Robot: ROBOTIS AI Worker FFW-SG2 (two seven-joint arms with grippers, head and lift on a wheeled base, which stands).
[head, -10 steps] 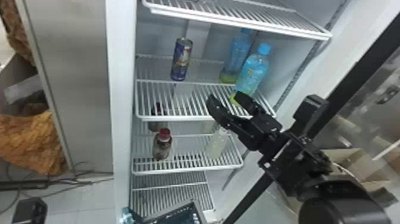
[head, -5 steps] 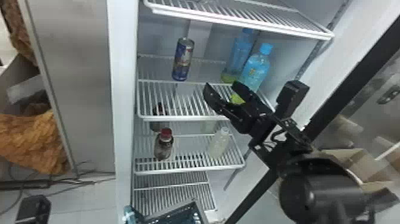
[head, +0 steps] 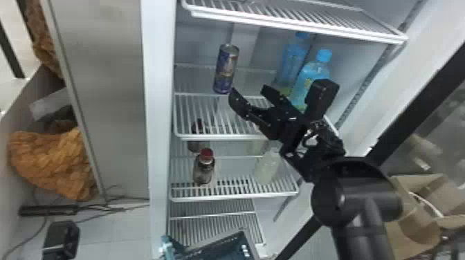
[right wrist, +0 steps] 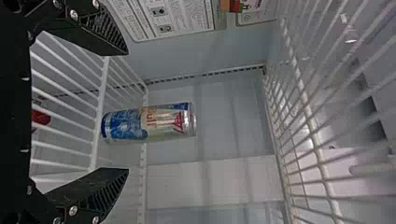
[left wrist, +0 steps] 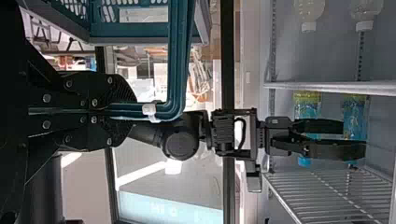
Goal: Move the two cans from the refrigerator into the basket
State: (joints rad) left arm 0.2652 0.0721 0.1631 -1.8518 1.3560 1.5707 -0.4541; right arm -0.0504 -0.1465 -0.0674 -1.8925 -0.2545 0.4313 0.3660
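Observation:
One blue-and-silver can [head: 226,69] stands upright on the fridge's middle shelf [head: 216,136]. My right gripper [head: 249,90] is open at that shelf, close in front of the can and to its right. In the right wrist view, the can [right wrist: 149,122] lies beyond and between the parted fingers of my right gripper [right wrist: 127,112], with no grip on it. My left gripper [head: 60,238] is at the head view's lower left; in the left wrist view my left gripper [left wrist: 133,111] is shut on the handle [left wrist: 175,70] of the teal basket [left wrist: 135,30]. The basket [head: 238,238] hangs low before the fridge.
Blue bottles [head: 313,74] stand on the same shelf, right of the can, behind my right gripper. A red-capped bottle [head: 204,167] and a pale bottle [head: 268,167] are one shelf lower. Another wire shelf [head: 294,19] is overhead; the fridge's left wall [head: 157,103] is near the can.
My right gripper has moved forward and left, closer to the can, staying open. The can stands where it was, and the left arm looks nearly unmoved.

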